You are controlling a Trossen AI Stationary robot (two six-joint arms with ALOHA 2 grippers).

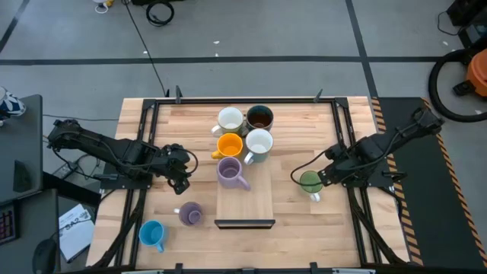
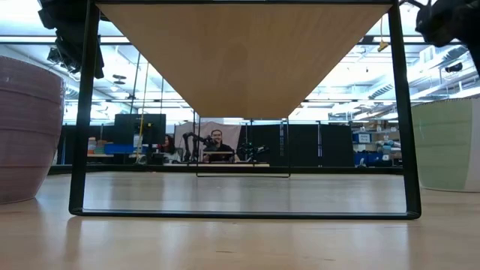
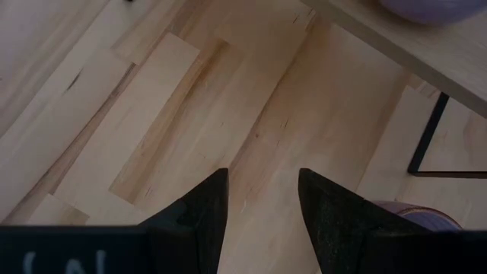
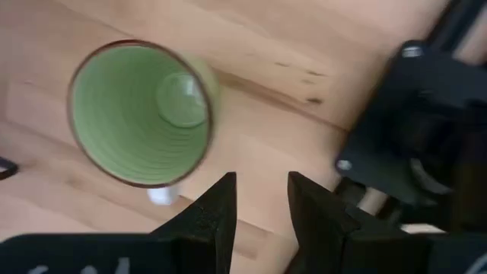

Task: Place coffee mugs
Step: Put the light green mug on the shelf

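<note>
Right gripper (image 1: 323, 176) just right of the upright green mug (image 1: 310, 181), jaws slightly apart, empty. Left gripper (image 1: 179, 172) further off, open, idle.

5 mugs (image 1: 242, 143) clustered on the raised board (image 1: 245, 199), 2 mugs (image 1: 172, 224) left of it, 1 mug (image 1: 310, 183) right.

Mugs are showing white (image 1: 230, 119), dark grey (image 1: 260, 117), orange (image 1: 229, 144), lavender (image 1: 230, 171), green (image 1: 310, 181) and light blue (image 1: 151, 233) on pale wood (image 1: 304, 129).
</note>
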